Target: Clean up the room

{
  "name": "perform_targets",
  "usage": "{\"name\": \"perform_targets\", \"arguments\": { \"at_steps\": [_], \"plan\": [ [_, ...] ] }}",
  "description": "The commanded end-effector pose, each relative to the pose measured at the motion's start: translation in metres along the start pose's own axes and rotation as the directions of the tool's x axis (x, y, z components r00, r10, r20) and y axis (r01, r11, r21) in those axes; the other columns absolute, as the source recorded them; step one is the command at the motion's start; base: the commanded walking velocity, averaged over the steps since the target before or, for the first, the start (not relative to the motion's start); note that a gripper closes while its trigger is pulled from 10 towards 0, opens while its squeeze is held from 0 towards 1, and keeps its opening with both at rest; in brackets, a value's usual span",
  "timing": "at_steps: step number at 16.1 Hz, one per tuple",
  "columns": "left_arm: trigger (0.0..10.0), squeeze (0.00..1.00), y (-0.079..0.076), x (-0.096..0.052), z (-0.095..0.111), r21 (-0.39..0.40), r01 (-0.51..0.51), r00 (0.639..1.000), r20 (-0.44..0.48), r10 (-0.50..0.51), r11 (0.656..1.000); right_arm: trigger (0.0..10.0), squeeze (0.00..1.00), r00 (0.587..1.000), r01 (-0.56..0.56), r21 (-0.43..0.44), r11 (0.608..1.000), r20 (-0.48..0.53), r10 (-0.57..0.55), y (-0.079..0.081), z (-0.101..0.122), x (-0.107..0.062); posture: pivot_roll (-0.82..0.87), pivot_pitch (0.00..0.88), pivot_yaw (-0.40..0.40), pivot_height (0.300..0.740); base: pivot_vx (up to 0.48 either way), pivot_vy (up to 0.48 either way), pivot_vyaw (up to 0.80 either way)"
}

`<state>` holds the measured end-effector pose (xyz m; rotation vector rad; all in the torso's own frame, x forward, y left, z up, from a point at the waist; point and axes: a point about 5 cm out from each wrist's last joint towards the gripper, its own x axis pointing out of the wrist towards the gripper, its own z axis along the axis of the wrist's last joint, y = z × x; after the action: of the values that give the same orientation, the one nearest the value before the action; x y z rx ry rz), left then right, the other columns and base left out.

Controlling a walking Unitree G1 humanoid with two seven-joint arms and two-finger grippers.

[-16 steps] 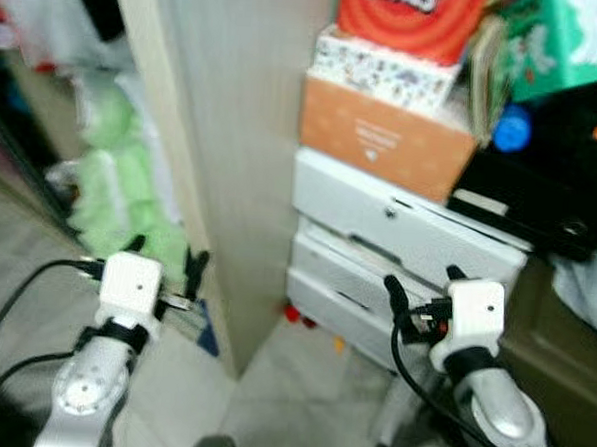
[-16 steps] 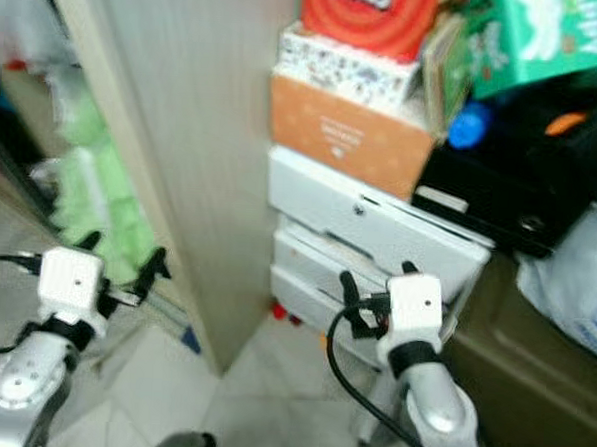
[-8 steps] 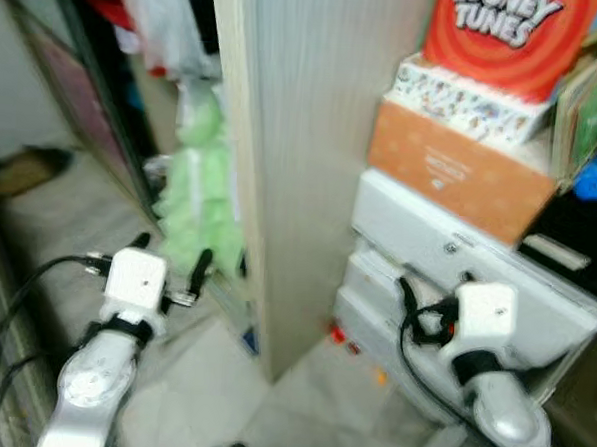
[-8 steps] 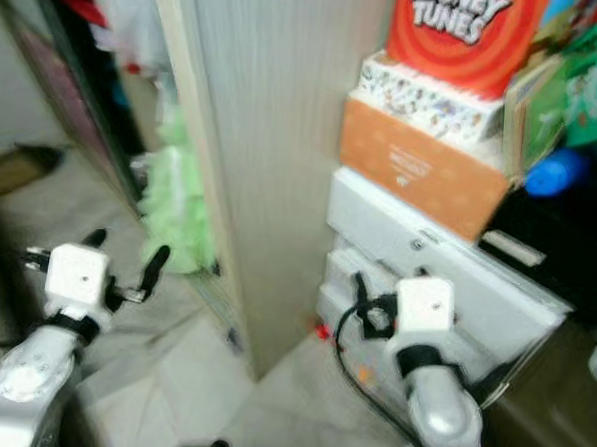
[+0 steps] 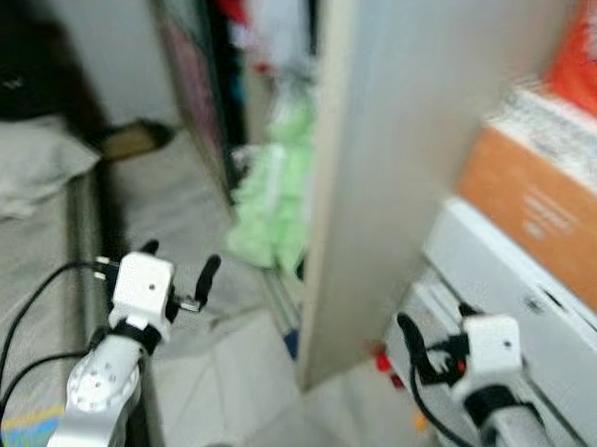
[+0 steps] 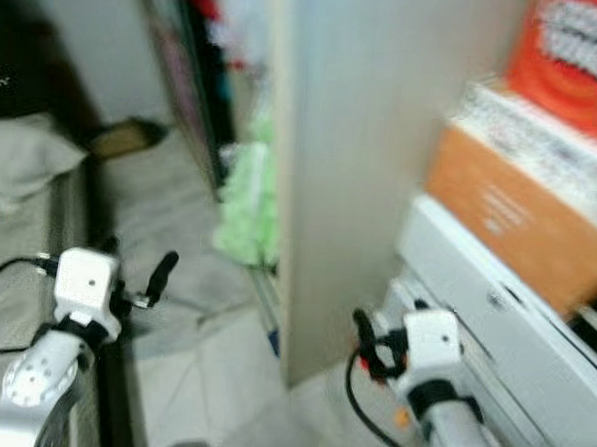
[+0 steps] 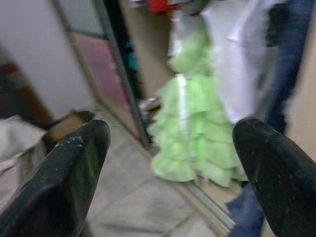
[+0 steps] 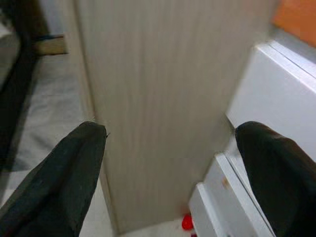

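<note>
**Both grippers empty beside the wardrobe**

In the middle of the scene stands a tall pale wooden wardrobe panel [image 5: 382, 168]. Right of it sit white plastic drawers [image 5: 533, 326] under an orange cardboard box [image 5: 539, 211]. Just left of the panel hangs a frilly green dress [image 7: 190, 133]. Nearer, left gripper [image 5: 176, 267] and right gripper [image 5: 435, 336] hover, fingers spread, holding nothing.
</note>
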<state>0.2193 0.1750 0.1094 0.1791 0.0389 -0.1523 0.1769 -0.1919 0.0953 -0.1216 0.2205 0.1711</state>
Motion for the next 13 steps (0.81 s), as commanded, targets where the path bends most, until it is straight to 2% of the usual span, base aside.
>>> {"name": "perform_targets", "arguments": {
  "at_steps": [1, 2, 3, 4, 8, 10, 13],
  "plan": [
    [10.0, 0.0, 0.004, -0.003, -0.003, -0.003, -0.017, 1.0, -0.025, 0.017, 1.0, 10.0, 0.0, 0.999, -0.015, 0.012, 1.0, 0.039, 0.014, 0.0, 0.008, 0.003, -0.06, 0.027, -0.029, 0.74, 0.0, 0.0, 0.8],
    [10.0, 0.0, 0.002, -0.003, -0.004, -0.019, -0.011, 0.999, -0.031, 0.011, 1.0, 10.0, 0.0, 0.998, -0.03, 0.026, 0.999, 0.047, 0.028, 0.001, 0.01, 0.006, -0.06, 0.03, -0.031, 0.74, 0.0, 0.0, 0.8],
    [10.0, 0.0, 0.001, -0.003, -0.003, -0.008, -0.026, 0.999, -0.039, 0.026, 1.0, 10.0, 0.0, 0.995, -0.09, 0.047, 0.995, 0.044, 0.088, 0.007, 0.011, 0.008, -0.06, 0.03, -0.03, 0.74, 0.0, 0.0, 0.8],
    [10.0, 0.0, -0.001, -0.001, -0.001, -0.003, -0.025, 0.999, -0.031, 0.025, 1.0, 10.0, 0.0, 0.98, -0.192, 0.027, 0.981, 0.053, 0.19, 0.018, 0.013, 0.008, -0.06, 0.03, -0.029, 0.74, 0.0, 0.0, 0.8],
    [10.0, 0.0, 0.002, 0.001, 0.0, 0.002, -0.012, 1.0, -0.029, 0.012, 1.0, 10.0, 0.0, 0.907, -0.418, 0.098, 0.903, -0.005, 0.42, 0.026, 0.007, 0.01, -0.06, 0.033, -0.034, 0.74, 0.0, 0.0, 0.8],
    [10.0, 0.0, 0.0, 0.001, 0.0, -0.004, -0.006, 1.0, -0.031, 0.006, 1.0, 10.0, 0.0, 0.88, -0.471, 0.103, 0.876, -0.013, 0.474, 0.028, 0.007, 0.011, -0.05, 0.033, -0.037, 0.74, 0.0, 0.0, 0.8],
    [10.0, 0.0, -0.003, 0.002, 0.001, -0.01, -0.005, 1.0, -0.029, 0.005, 1.0, 10.0, 0.0, 0.908, -0.419, 0.103, 0.902, 0.039, 0.417, 0.025, 0.014, 0.02, -0.05, 0.033, -0.037, 0.74, 0.0, 0.0, 0.8]
  ]
}}
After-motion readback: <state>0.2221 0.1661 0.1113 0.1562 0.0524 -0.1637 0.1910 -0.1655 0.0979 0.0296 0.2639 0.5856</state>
